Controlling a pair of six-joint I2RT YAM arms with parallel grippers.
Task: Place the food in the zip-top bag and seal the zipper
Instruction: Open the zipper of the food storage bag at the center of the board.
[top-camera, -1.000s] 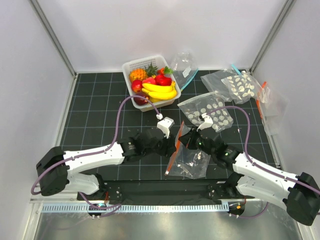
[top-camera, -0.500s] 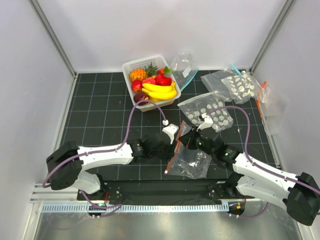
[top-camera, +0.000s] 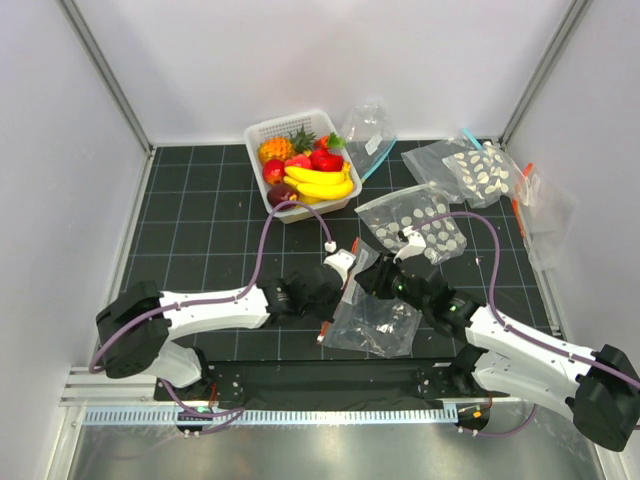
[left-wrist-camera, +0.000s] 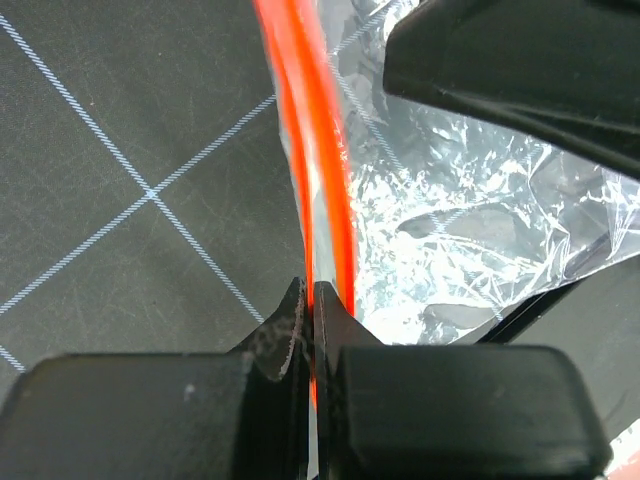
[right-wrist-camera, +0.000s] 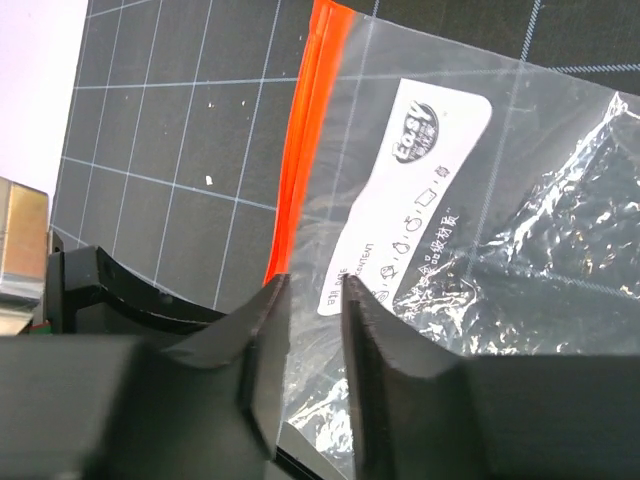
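While the glossy plastic toy fruits (top-camera: 305, 170) lie in the white slotted basket (top-camera: 262, 132) at the far side, both tools meet at the bag.
On the near middle of the dark gridded worktop (top-camera: 195, 225), the clear crinkly zip-top bag (top-camera: 375, 322) lies flat. The left tool (left-wrist-camera: 312, 300) is pinched tight on the thin orange-red zipper strip (left-wrist-camera: 322, 150) along the bag's left edge. The right tool (right-wrist-camera: 305, 300) stands slightly parted at that edge, beside the white rectangular label (right-wrist-camera: 410, 200), gripping nothing.
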